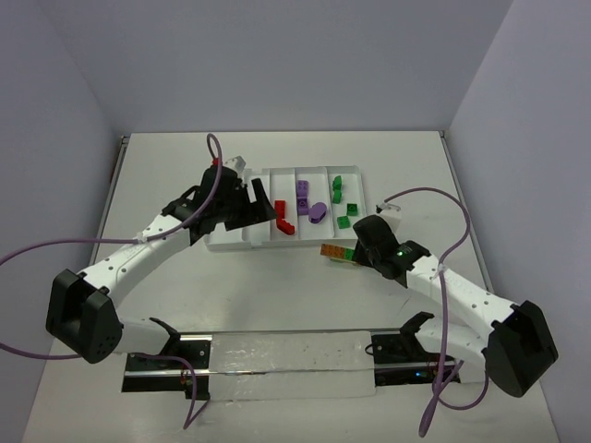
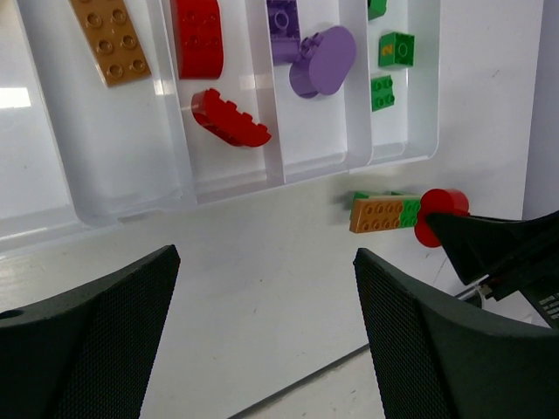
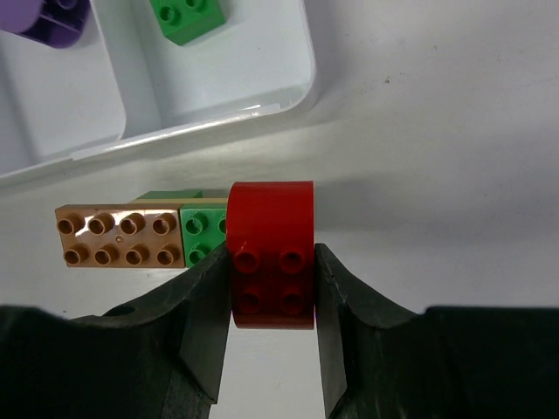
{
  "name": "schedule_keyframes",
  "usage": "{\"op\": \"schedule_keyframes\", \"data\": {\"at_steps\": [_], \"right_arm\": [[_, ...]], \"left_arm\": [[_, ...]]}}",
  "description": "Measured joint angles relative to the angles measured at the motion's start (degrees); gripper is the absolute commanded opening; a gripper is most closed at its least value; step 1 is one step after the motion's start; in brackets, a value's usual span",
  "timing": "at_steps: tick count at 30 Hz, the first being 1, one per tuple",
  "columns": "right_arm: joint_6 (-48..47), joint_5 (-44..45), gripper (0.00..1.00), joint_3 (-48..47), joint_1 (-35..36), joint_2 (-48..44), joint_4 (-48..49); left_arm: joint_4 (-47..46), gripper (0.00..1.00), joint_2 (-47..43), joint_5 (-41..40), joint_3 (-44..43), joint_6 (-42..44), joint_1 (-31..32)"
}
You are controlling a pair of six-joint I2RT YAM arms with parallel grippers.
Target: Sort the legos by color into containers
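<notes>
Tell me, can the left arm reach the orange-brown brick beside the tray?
Probably yes: nothing lies between the open left hand and the orange-brown brick; the right hand grips only the red brick nearby.

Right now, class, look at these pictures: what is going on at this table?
The right claw is shut on a red brick just outside the near edge of the white tray, beside an orange-brown and green cluster. The left claw hangs open by the tray, holding nothing. In the tray, an orange-brown plate, red bricks, purple bricks and green bricks sit in separate compartments.
</notes>
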State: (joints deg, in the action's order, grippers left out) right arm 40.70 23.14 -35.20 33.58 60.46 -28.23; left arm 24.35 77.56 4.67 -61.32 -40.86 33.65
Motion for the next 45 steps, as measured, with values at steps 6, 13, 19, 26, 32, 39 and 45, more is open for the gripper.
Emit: {"op": "schedule_keyframes", "data": {"at_steps": [6, 13, 19, 26, 32, 39, 45], "right_arm": [[-0.7, -1.5, 0.0, 0.0, 0.0, -3.0, -0.2], [-0.8, -4.8, 0.0, 0.0, 0.0, -6.9, -0.3], [-0.9, -7.5, 0.0, 0.0, 0.0, -8.6, -0.2], [-2.6, -10.2, 0.0, -0.2, 0.0, -8.5, -0.2], [-3.5, -12.3, 0.0, -0.9, 0.0, -8.4, -0.3], [-3.8, -13.3, 0.0, -1.6, 0.0, -8.6, -0.6], [-4.0, -13.9, 0.0, -2.4, 0.0, -8.9, -0.7]], "left_arm": [[-3.4, 0.9, 0.5, 2.3, 4.3, -2.8, 1.8], [-12.9, 0.93, 5.0, 8.6, 7.3, -5.7, 8.6], [-27.4, 0.89, 5.5, 16.5, 15.7, -11.0, 9.2], [-37.7, 0.91, 7.1, 20.1, 17.7, -13.2, 11.0], [-42.3, 0.93, 9.3, 21.4, 17.7, -13.2, 11.2], [-42.3, 0.93, 11.5, 21.4, 17.7, -12.5, 11.3], [-43.4, 0.92, 12.3, 22.6, 17.5, -12.9, 11.3]]}}
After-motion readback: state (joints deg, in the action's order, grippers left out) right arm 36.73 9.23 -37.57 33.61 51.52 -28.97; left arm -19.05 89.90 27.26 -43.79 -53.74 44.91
